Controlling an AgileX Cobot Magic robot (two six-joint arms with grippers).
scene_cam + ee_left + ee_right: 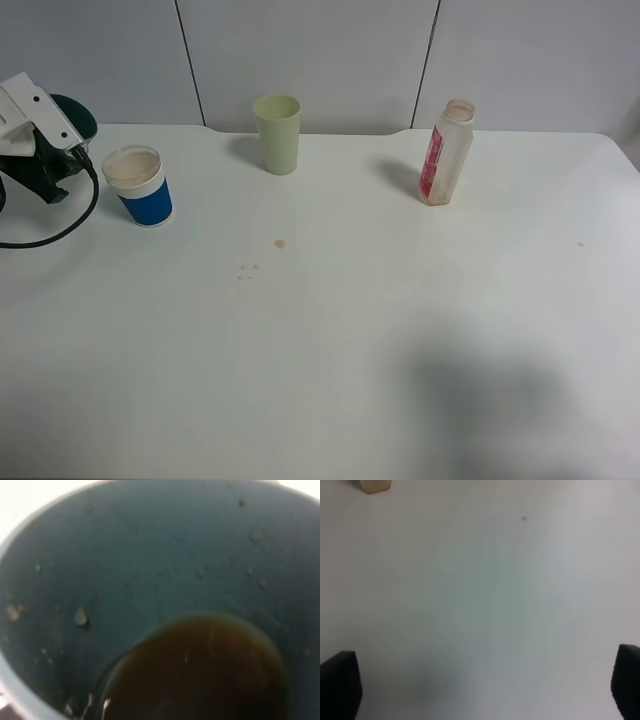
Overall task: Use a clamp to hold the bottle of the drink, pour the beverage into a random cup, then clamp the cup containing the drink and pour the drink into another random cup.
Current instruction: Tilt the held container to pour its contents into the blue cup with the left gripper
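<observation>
An open plastic bottle (pixel 447 152) with a red label stands at the back right, nearly empty. A pale green cup (pixel 277 133) stands at the back middle. A blue cup with a white rim (pixel 140 186) holds beige drink at the back left. A dark teal cup (pixel 76 114) is held up off the table in my left gripper (pixel 42 165). The left wrist view looks straight into this cup (pixel 125 570), with dark liquid (pixel 200 675) pooled in it; no fingers show there. My right gripper (pixel 483 682) is wide open and empty over bare table; its fingertips (pixel 340 685) show only in the right wrist view.
A black cable (pixel 60 225) loops from the left arm onto the table beside the blue cup. Small drink spots (pixel 279 243) lie on the white table (pixel 350 330). A beige base (pixel 375 484) shows at the edge of the right wrist view.
</observation>
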